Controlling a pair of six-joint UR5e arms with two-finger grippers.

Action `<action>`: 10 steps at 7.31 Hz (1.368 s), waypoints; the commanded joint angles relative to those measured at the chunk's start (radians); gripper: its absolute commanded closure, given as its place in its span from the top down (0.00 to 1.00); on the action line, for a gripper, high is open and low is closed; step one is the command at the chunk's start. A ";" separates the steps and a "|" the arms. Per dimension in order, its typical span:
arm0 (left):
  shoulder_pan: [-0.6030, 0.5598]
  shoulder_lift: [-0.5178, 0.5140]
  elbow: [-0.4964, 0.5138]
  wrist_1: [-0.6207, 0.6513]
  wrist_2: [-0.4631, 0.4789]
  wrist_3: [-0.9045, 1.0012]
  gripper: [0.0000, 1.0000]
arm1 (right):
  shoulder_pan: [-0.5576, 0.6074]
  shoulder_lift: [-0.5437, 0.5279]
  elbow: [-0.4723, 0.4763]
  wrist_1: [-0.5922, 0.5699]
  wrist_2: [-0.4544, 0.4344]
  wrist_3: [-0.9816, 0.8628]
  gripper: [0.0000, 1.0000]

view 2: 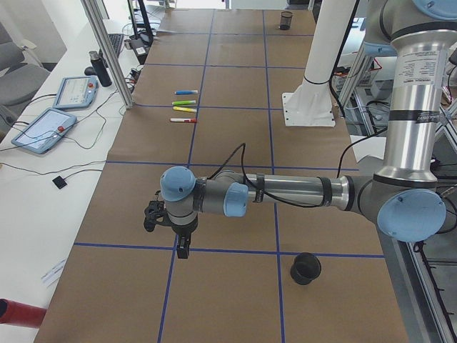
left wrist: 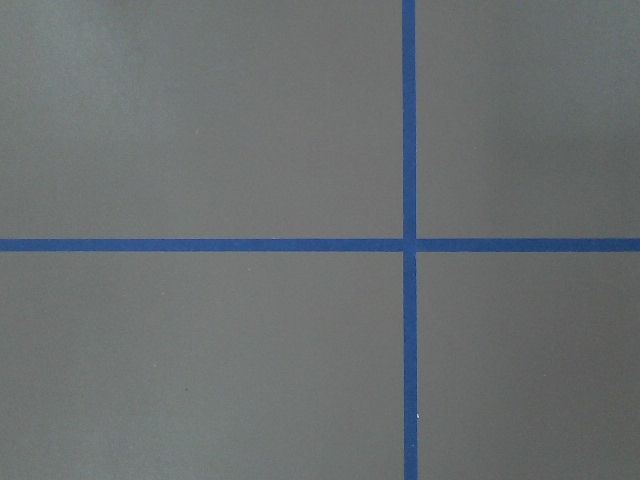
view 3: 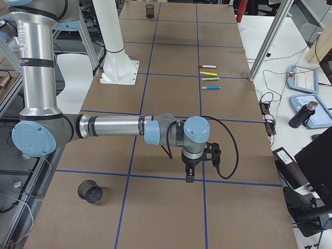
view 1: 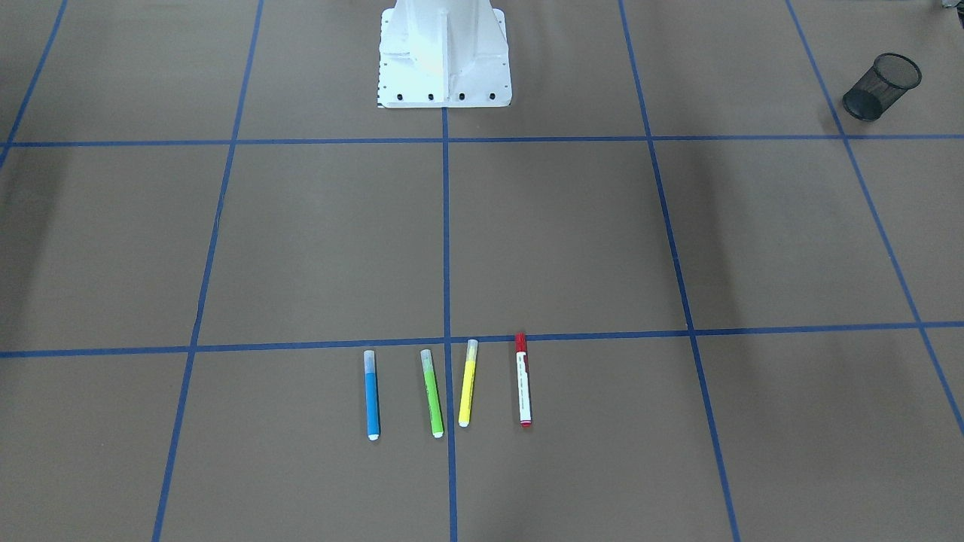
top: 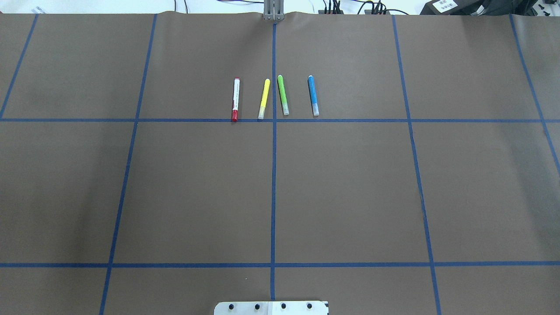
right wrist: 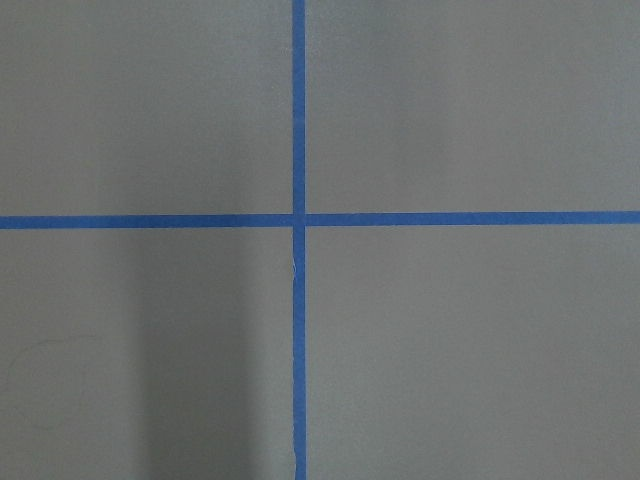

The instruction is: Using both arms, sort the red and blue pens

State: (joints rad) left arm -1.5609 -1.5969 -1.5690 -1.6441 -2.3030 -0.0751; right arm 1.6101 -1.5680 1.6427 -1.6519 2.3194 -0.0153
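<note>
Left pincer (view 2: 183, 250), right pincer (view 3: 190, 177): empty, open or shut unreadable.

A long table (top: 350, 197), papered in brown and gridded with blue tape (top: 273, 197), carries a white metal pedestal base (view 1: 444, 75). Straight out from the base, four slim markers lie in a parallel row: a white-barrelled red-capped marker (top: 235, 99), its cap touching a cross line of tape, then a yellow marker (top: 264, 99), a green marker (top: 283, 95) and a blue-barrelled pale-capped marker (top: 313, 95). Well off to the base's left stands a black wire-mesh cup (view 1: 882, 86). A second mesh cup (view 3: 89, 191) stands well off to its right.
</note>
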 commanded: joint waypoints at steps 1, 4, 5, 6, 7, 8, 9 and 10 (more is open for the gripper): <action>0.001 -0.009 0.004 0.006 0.004 -0.005 1.00 | -0.009 0.012 0.003 -0.005 0.001 0.000 1.00; 0.002 -0.026 -0.048 -0.011 -0.039 -0.005 1.00 | -0.022 -0.010 -0.009 0.006 0.008 0.015 1.00; 0.024 -0.052 -0.043 0.010 -0.033 -0.008 1.00 | -0.024 -0.010 -0.009 0.007 0.061 0.014 1.00; 0.062 -0.111 -0.045 0.085 -0.032 -0.020 1.00 | -0.026 -0.006 0.002 0.011 0.090 0.012 1.00; 0.105 -0.202 -0.045 0.171 -0.030 -0.022 1.00 | -0.035 -0.001 0.011 0.011 0.089 0.006 1.00; 0.142 -0.298 -0.046 0.241 -0.030 -0.063 1.00 | -0.042 0.021 0.012 0.004 0.083 0.011 1.00; 0.197 -0.369 -0.048 0.265 -0.032 -0.137 1.00 | -0.062 0.055 0.011 -0.002 0.084 0.014 1.00; 0.272 -0.435 -0.045 0.262 -0.030 -0.237 1.00 | -0.082 0.084 0.011 -0.002 0.084 0.014 1.00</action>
State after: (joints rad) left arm -1.3731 -1.9387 -1.6152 -1.4030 -2.3339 -0.2044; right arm 1.5517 -1.5211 1.6532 -1.6508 2.4033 -0.0029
